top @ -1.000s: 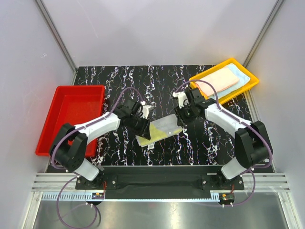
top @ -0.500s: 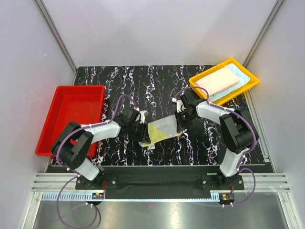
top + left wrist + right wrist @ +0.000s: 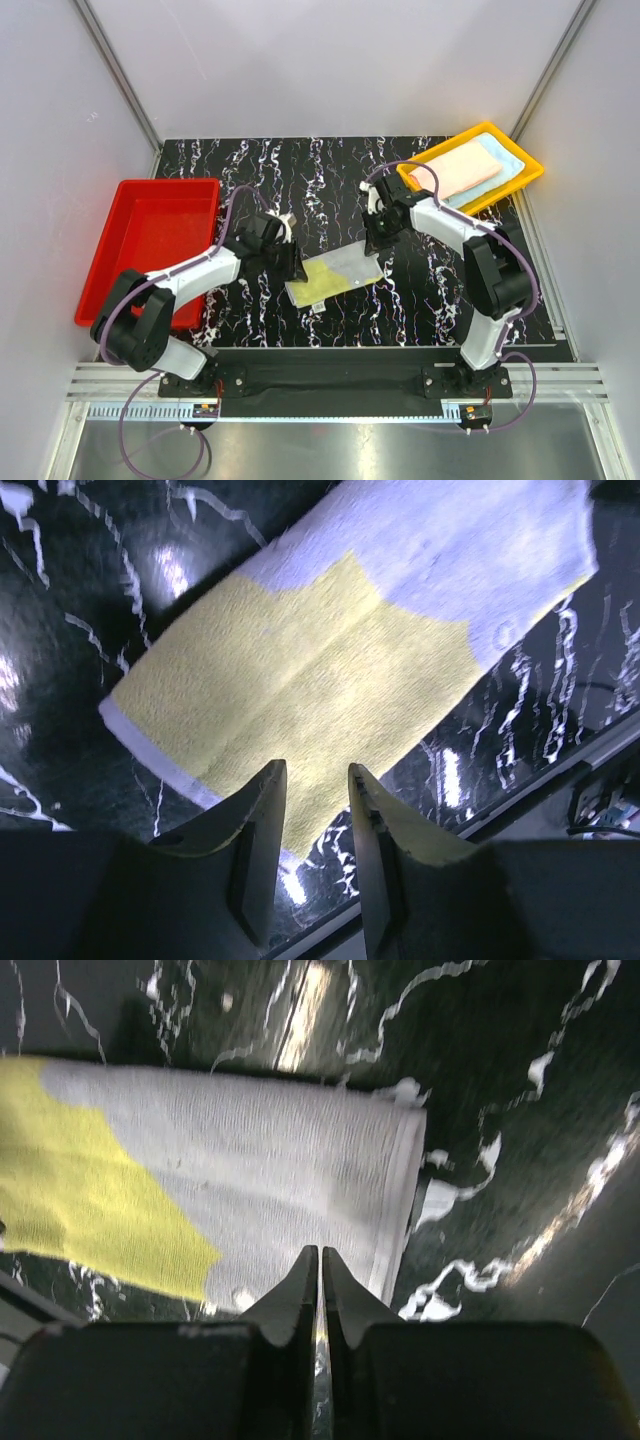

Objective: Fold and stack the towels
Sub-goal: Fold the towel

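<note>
Towel (image 3: 335,275) looks limp, light; we would pinch its corners. Left gripper (image 3: 314,772) gapes above it, right gripper (image 3: 320,1253) sits closed.

In the left wrist view the yellow-and-white towel (image 3: 330,670) runs off the top edge, and the left gripper (image 3: 312,772) hides part of its near border. The right wrist view is blurred and cuts the same towel at the left edge. In the yellow tray (image 3: 530,160) a peach towel (image 3: 462,168) covers most of a light blue towel (image 3: 497,152).

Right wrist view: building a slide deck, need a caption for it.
The shut right gripper hangs over the white end of a yellow-and-white towel flat on the black marbled table.
</note>
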